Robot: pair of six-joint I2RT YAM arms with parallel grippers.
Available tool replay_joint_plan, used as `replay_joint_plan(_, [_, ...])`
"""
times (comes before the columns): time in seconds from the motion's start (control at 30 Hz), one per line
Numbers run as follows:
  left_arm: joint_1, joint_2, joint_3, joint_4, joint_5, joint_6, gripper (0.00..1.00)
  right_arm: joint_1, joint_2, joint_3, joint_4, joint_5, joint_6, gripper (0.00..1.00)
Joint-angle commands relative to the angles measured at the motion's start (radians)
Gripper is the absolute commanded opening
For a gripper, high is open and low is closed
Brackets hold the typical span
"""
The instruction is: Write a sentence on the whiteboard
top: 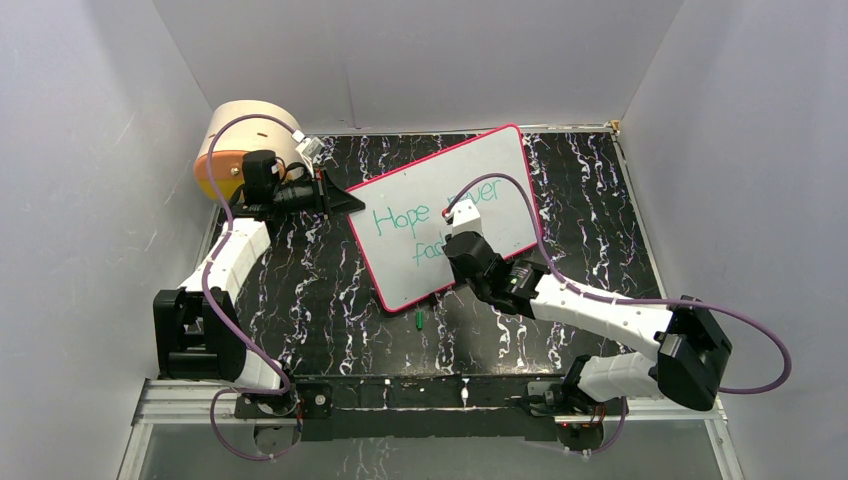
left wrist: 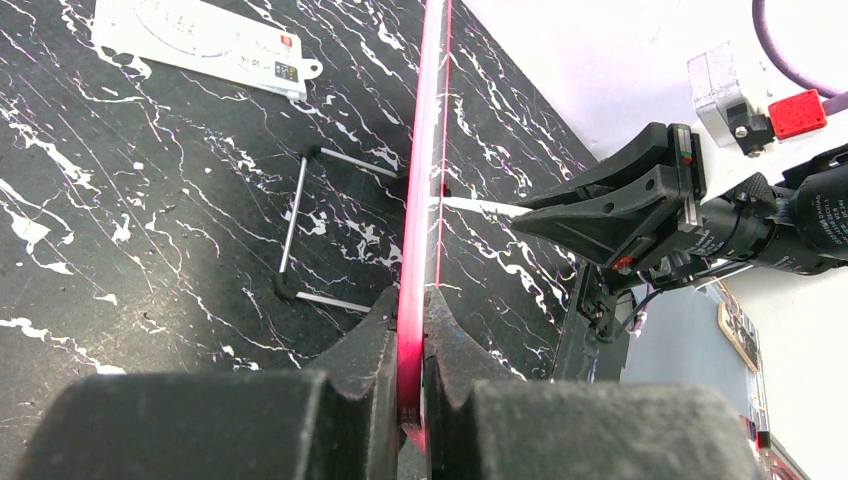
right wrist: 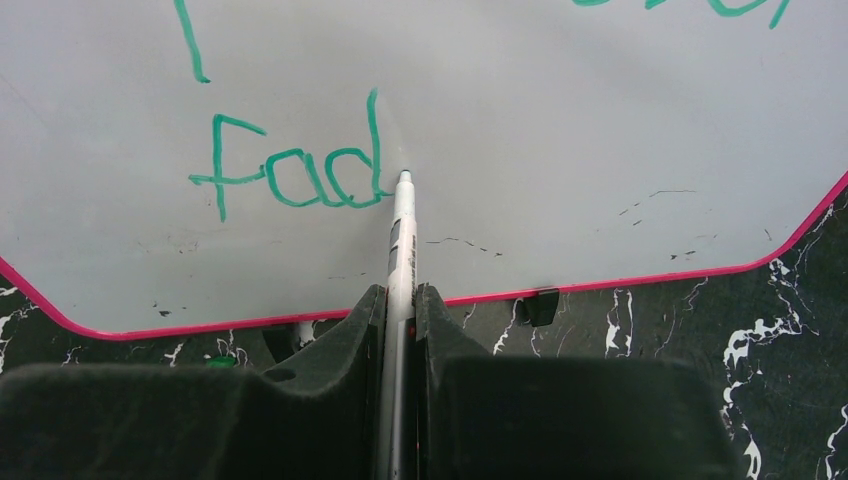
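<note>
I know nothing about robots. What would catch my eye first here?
The pink-rimmed whiteboard mid-table, with green writing reading "Hope" above an unfinished "fad". The right gripper grips a pen, its tip at the board just after that last d. The left gripper clamps the board's rim at its left corner.

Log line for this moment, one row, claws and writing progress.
left claw: shut on whiteboard rim | right claw: shut on pen | pen tip: at whiteboard, just right of "fad" | sentence: second line unfinished
</note>
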Motion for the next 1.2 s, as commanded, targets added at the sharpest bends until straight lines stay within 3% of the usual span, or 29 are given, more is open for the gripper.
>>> replay_joint_plan(0.0, [-0.040, 0.049, -0.034, -0.095, -0.179, 0.110, 0.00, -0.011, 0.008, -0.007, 0.062, 0.001, 0.008, 0.00])
replay_joint_plan(0.8, [-0.042, 0.052, -0.035, -0.095, -0.179, 0.110, 0.00, -0.022, -0.023, -0.002, 0.074, 0.077, -0.014, 0.00])
replay_joint_plan(1.17, [-0.042, 0.053, -0.034, -0.095, -0.179, 0.110, 0.00, -0.021, -0.022, 0.007, 0.122, 0.023, -0.049, 0.00])
